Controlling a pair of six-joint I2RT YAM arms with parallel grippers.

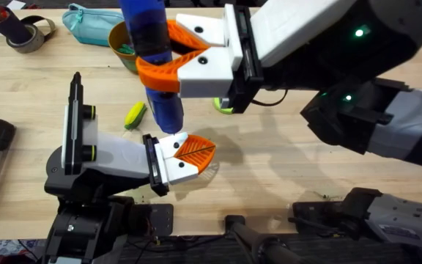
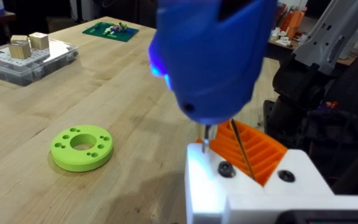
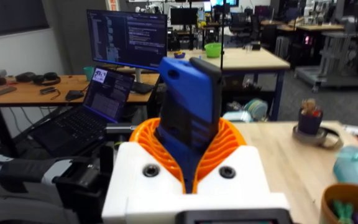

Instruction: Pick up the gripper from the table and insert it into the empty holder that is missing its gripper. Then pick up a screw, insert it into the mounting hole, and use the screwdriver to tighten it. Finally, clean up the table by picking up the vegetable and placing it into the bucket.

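Two arms meet over the middle of the table (image 1: 284, 169). The right gripper (image 1: 168, 53) has its orange fingers (image 1: 189, 33) closed round the blue screwdriver (image 1: 152, 51), holding it upright with its tip down; in the right wrist view the blue body (image 3: 191, 112) sits clamped between the ribbed pads. The tip comes down onto the white holder (image 1: 174, 158) on the left arm's end, and in the left wrist view the thin bit (image 2: 207, 138) stands just beside a dark screw (image 2: 225, 168) in the white mount. The orange gripper (image 1: 195, 150) is seated in that holder. The left gripper (image 1: 185, 155) itself is closed. Left of the screwdriver lies the vegetable (image 1: 135, 114) on the wood. Behind the screwdriver stands the mustard bucket (image 1: 120, 40), with something green inside. A teal pouch (image 1: 86, 22) lies just beside the bucket, and a lime-green disc (image 2: 81, 147) lies flat on the table.
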